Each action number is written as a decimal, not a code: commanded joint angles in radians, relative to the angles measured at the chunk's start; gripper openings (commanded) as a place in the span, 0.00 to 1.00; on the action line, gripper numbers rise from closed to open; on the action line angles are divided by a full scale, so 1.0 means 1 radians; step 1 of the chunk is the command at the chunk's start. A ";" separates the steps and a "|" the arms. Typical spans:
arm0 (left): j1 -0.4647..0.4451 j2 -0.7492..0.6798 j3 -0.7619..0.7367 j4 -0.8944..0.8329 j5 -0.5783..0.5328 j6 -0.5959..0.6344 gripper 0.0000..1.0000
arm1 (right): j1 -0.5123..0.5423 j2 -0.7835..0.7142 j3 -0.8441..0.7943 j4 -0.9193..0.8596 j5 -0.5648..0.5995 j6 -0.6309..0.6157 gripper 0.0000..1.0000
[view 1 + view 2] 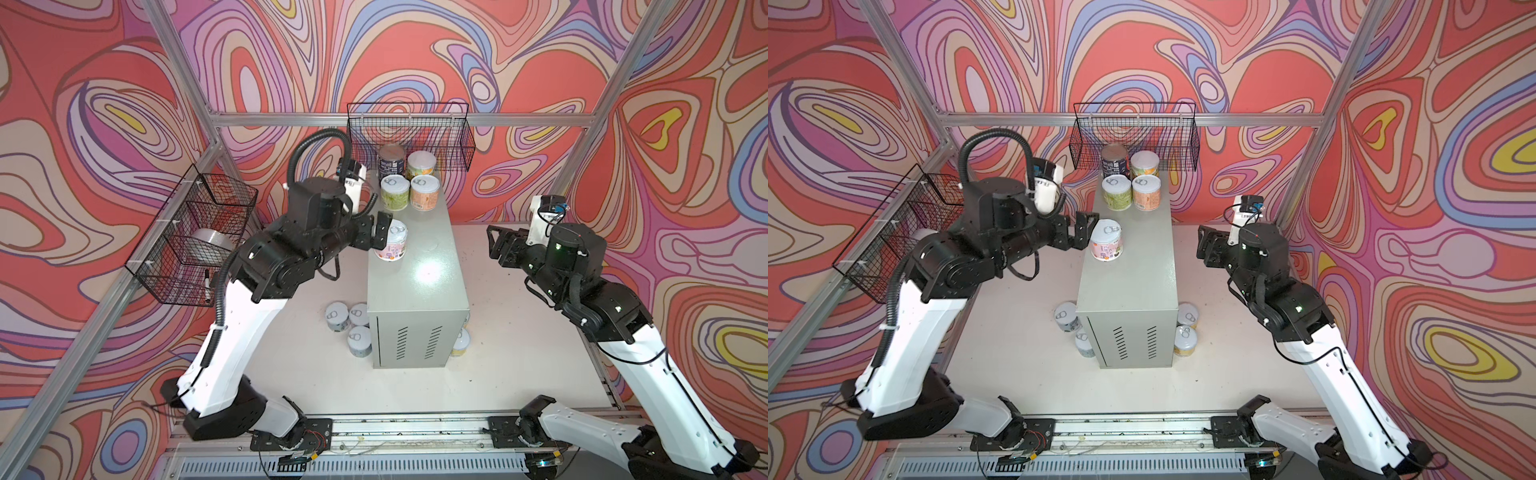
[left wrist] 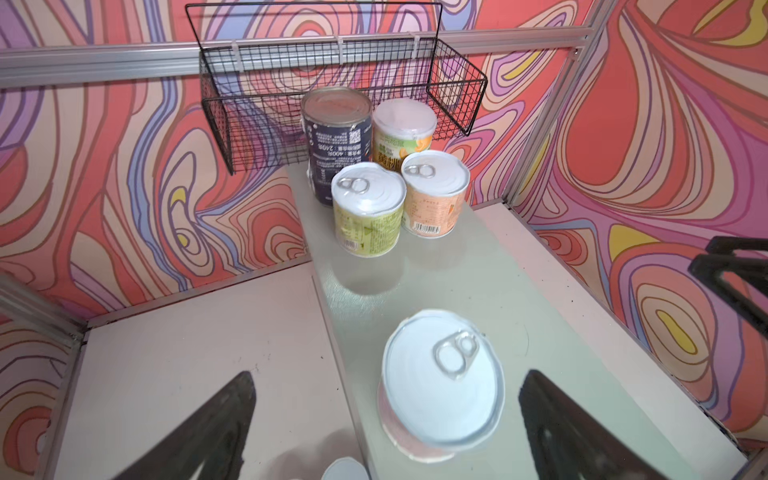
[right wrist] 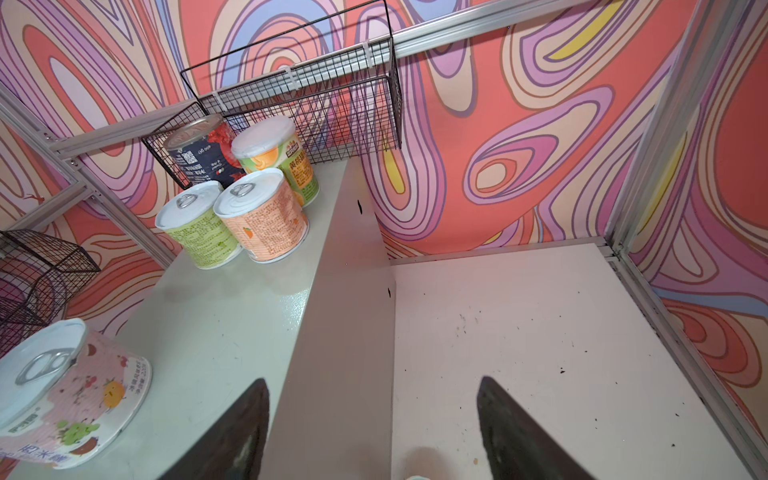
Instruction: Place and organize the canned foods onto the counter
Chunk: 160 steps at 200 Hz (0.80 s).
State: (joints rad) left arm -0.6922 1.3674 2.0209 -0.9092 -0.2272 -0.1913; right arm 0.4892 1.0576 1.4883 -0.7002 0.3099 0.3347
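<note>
The counter (image 1: pixel 428 266) is a tall grey cabinet in mid-table. At its far end stand several canned foods: a navy can (image 1: pixel 391 160), a yellow can (image 1: pixel 420 165), a green can (image 1: pixel 395 195) and an orange can (image 1: pixel 424 192). A pink can (image 1: pixel 390 243) stands upright near the counter's left edge. My left gripper (image 1: pixel 385 232) is open at that can's left side, and in the left wrist view a gap shows between the fingers (image 2: pixel 232 415) and the pink can (image 2: pixel 442 386). My right gripper (image 1: pixel 496 245) hangs open and empty right of the counter.
More cans stand on the white table (image 1: pixel 291 374): three left of the counter (image 1: pixel 336 316) and two to its right (image 1: pixel 1187 313). A black wire basket (image 1: pixel 409 133) hangs behind the counter. Another basket (image 1: pixel 195 245) on the left wall holds a silver tape roll (image 1: pixel 212 241).
</note>
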 commanded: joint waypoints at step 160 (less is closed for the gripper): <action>0.005 -0.215 -0.456 0.138 0.160 -0.119 0.72 | -0.127 0.010 -0.110 -0.073 -0.169 0.127 0.78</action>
State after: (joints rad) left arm -0.6922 1.1706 1.5768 -0.8383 -0.0856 -0.2981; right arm 0.3660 1.0801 1.3853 -0.7723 0.1398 0.4576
